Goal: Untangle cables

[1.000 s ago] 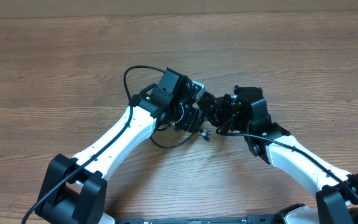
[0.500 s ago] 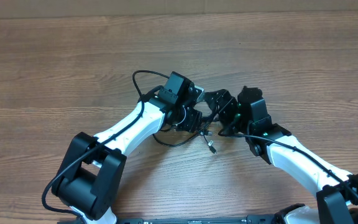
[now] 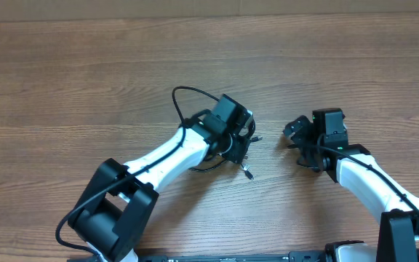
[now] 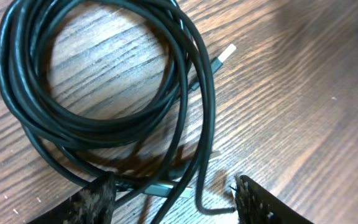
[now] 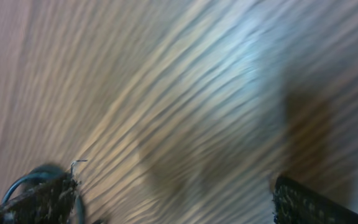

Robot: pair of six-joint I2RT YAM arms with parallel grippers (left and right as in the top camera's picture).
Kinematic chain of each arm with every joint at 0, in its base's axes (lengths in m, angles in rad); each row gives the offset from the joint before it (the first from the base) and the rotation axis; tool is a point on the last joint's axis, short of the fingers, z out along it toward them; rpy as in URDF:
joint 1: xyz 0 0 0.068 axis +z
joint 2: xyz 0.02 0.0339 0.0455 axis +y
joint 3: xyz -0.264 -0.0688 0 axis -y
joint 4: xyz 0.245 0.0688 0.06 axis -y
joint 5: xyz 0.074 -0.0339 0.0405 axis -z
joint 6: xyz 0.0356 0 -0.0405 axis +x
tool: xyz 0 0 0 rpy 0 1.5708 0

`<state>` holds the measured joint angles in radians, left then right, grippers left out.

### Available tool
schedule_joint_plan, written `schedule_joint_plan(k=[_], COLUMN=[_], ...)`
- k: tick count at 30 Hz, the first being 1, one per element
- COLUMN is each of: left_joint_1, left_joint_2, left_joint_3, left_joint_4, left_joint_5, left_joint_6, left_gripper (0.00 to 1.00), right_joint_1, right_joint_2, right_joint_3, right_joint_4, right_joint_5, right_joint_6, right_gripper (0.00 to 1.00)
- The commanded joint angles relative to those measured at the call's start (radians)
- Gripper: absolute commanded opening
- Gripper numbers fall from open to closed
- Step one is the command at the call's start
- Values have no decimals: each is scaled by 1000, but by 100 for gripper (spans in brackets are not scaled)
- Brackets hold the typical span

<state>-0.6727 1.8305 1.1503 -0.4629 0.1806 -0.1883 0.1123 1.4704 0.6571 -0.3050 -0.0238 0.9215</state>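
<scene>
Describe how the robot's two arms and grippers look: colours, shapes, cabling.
Both the left arm and the right arm have smooth white tubular links joined by chunky black joint housings, with boxy black wrists. A thin black arm cable runs along each, looping free near the left wrist. The left gripper and right gripper have black fingers with rough, gritty-looking pads.

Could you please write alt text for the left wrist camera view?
A coil of thin black cables lies on a wooden table, one silver plug poking out at upper right. The left pincer stands open at the bottom edge, a strand between its fingers.
</scene>
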Motion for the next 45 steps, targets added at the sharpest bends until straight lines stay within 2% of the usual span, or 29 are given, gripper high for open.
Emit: schedule_joint_plan(k=[1, 8, 23, 35, 41, 45], left_joint_1=[-18, -34, -79, -79, -79, -79], left_joint_2=[19, 74, 79, 79, 79, 81], left_joint_3=[-10, -10, -10, -10, -10, -10], left_joint_4=[9, 77, 96, 82, 84, 88], left_joint_5=[-156, -154, -106, -132, -140, -140], left_joint_6=[-68, -74, -55, -55, -55, -55], left_gripper=[62, 62, 51, 25, 31, 30], right_joint_1=[-15, -14, -14, -14, -14, -14], right_joint_2=[-21, -21, -21, -21, -21, -21], right_joint_3=[6, 5, 5, 5, 5, 5], right_joint_4=[-17, -39, -39, -46, -58, -72], right_joint_5=[16, 16, 16, -53, -68, -68], right_joint_6=[-38, -89, -89, -90, -90, -90], right_gripper=[100, 100, 100, 100, 100, 100])
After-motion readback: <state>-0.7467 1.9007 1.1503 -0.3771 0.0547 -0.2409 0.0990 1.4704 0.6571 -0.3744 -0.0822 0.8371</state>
